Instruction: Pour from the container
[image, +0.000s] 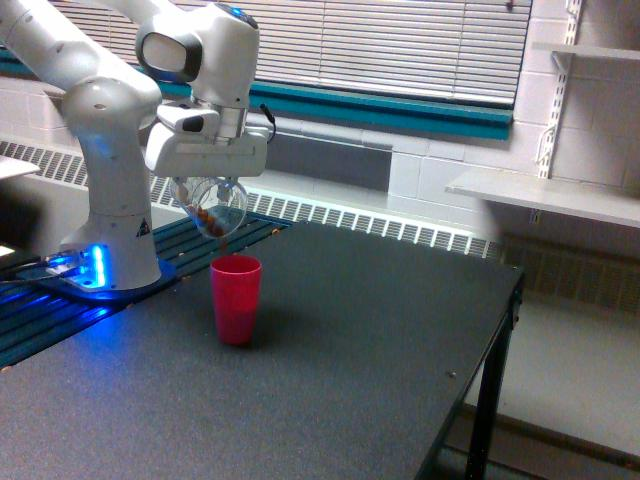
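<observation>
White robot arm (110, 150) holding a tilted clear glass mug (212, 206) in its gripper (208, 180), brown granules spilling — mouth angled down — above an upright red cup (236, 299), standing on a dark table (330, 370)

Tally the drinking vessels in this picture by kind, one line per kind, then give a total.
Glass mug, tilted, held in the gripper above the cup: 1
Red cup, upright on the table: 1
Total: 2
</observation>
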